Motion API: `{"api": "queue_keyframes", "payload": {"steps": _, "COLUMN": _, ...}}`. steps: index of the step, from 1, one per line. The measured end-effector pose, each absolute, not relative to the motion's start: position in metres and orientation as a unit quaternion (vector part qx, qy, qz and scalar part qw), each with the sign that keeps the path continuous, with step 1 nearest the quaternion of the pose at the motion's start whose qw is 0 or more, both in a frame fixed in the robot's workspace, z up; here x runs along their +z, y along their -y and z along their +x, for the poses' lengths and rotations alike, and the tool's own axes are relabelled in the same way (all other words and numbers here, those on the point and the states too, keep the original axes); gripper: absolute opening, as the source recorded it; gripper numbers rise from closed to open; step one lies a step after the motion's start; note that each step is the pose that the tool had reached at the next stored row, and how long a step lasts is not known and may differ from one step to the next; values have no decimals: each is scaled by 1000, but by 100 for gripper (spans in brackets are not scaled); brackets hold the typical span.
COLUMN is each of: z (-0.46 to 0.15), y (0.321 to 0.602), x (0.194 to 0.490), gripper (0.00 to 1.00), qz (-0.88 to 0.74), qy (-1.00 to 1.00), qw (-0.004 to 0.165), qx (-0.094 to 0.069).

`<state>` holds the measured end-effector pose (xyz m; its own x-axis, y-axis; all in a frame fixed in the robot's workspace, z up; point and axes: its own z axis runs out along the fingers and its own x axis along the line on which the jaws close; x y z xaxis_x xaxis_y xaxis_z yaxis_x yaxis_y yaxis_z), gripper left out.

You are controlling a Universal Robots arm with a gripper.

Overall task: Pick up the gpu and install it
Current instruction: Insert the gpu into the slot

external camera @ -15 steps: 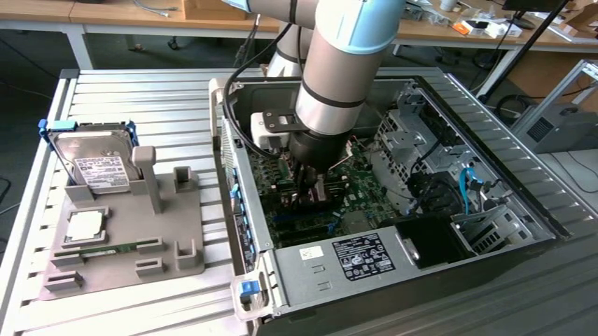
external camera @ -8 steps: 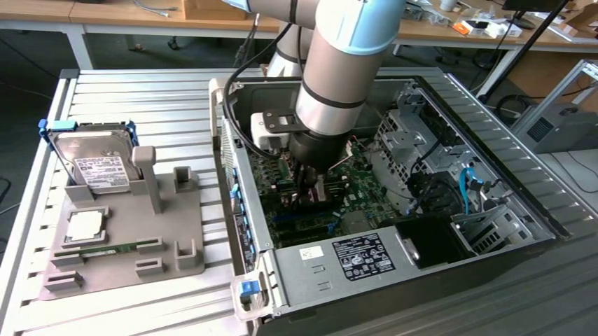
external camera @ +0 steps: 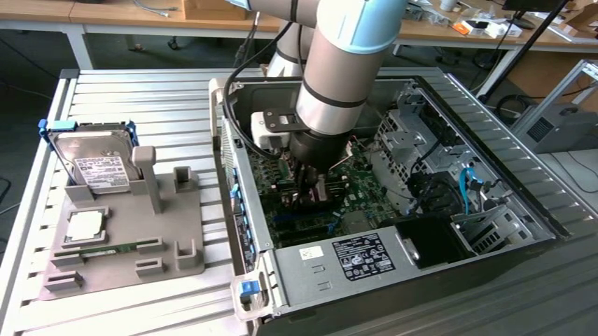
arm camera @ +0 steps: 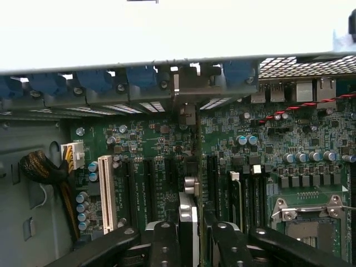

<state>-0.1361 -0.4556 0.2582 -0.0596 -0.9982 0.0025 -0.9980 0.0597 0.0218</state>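
One arm (external camera: 346, 63) reaches down into the open computer case (external camera: 523, 189), and its gripper (arm camera: 190, 229) sits low over the motherboard (arm camera: 150, 139) on the case floor. The claw is pinching the gpu (arm camera: 189, 208): a black finger presses on each face of the thin card, which stands on edge between them. The card runs from the fingers towards the case's slotted back wall, where its metal end meets the row of blue latches (arm camera: 142, 75). It lies among the long black expansion slots on the case floor, well apart from the white slot (arm camera: 107, 192). Whether its lower edge is fully seated in a slot cannot be told. Inside the case, on the card's other side from the white slot, is the empty processor socket (arm camera: 308, 214). A labelled power supply (external camera: 365, 255) fills the case's near corner in the exterior view. Outside the case, on the exterior view's left of it, a grey holder (external camera: 178, 245) rests on the slatted table (external camera: 140, 91), carrying an upright hard drive (external camera: 94, 164) and a green RAM stick (external camera: 112, 248).
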Motion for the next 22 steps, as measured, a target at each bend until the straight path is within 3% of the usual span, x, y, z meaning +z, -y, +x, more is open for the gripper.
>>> {"api": "queue_keyframes", "payload": {"steps": 22, "z": -136, "y": 454, "x": 259, "gripper": 27, "qz": 696, "qy": 718, "qw": 8, "qx": -8}}
